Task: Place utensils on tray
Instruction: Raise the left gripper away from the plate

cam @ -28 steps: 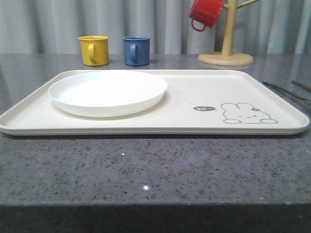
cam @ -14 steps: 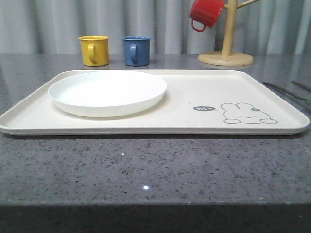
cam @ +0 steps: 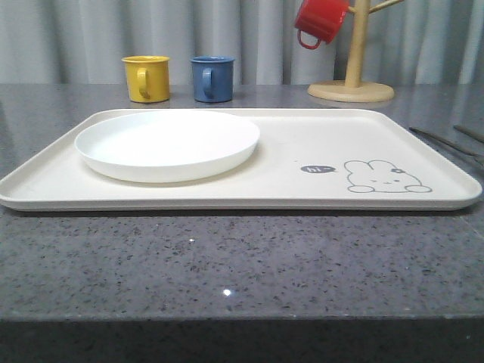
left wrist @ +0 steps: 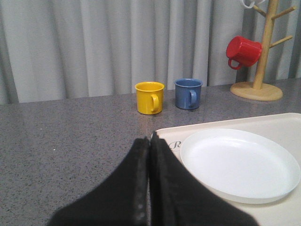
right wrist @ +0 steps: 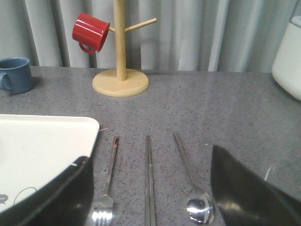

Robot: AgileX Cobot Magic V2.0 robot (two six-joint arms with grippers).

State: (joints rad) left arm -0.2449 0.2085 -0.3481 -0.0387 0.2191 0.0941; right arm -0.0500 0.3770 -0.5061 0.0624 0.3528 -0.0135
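Observation:
The cream tray (cam: 302,198) with a grey bunny drawing lies across the grey table. To its right, three steel utensils rest side by side on the table: a fork (right wrist: 108,186), flat chopsticks (right wrist: 149,179) and a spoon (right wrist: 190,181). My right gripper (right wrist: 150,188) hovers open above them, its dark fingers either side of all three. In the front view the utensils' thin handles (cam: 446,141) show at the right edge. My left gripper (left wrist: 149,141) is shut on nothing, over the tray's far-left corner.
A round white plate (cam: 168,144) lies on the tray's left half. Behind the tray stand a yellow mug (cam: 146,78) and a blue mug (cam: 212,78). A wooden mug tree (cam: 352,83) holds a red mug (cam: 320,20). A white vessel (right wrist: 289,54) stands far right.

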